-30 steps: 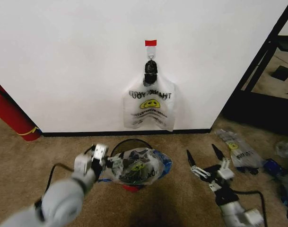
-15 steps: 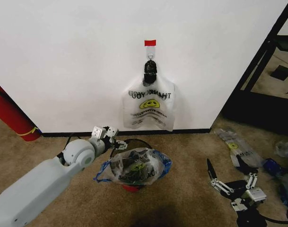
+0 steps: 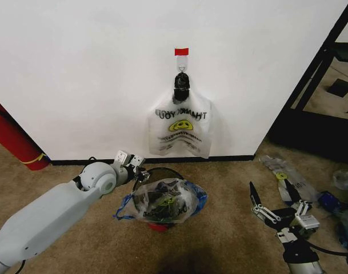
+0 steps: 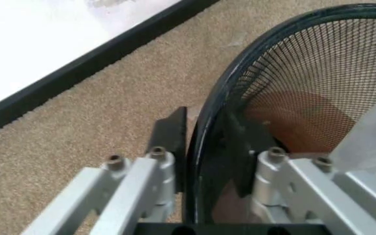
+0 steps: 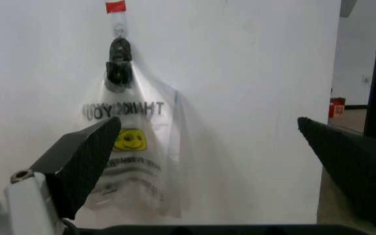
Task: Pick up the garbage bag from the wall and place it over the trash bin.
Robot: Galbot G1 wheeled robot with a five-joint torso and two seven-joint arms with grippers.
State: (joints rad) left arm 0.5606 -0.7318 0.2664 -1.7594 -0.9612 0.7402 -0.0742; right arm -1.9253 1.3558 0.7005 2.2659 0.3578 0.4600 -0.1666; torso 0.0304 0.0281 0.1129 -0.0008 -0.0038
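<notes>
- Crinkly plastic of the garbage bag (image 3: 165, 201) lies draped across the trash bin (image 4: 266, 98), just beyond the left gripper (image 4: 211, 159), whose closing fingers straddle the rim.
- Bumping the rim could tip the bin, probably dislodging the bag.
- Right gripper (image 3: 275, 206) is parked apart, open.

Garbage bag (image 3: 165, 200) atop trash bin (image 3: 155, 173), before wall (image 3: 94, 68)

The head camera looks down at the wall (image 3: 76, 74) and trash bin (image 3: 162, 171). The left wrist camera hugs the bin's rim; the right wrist camera faces that wall.
</notes>
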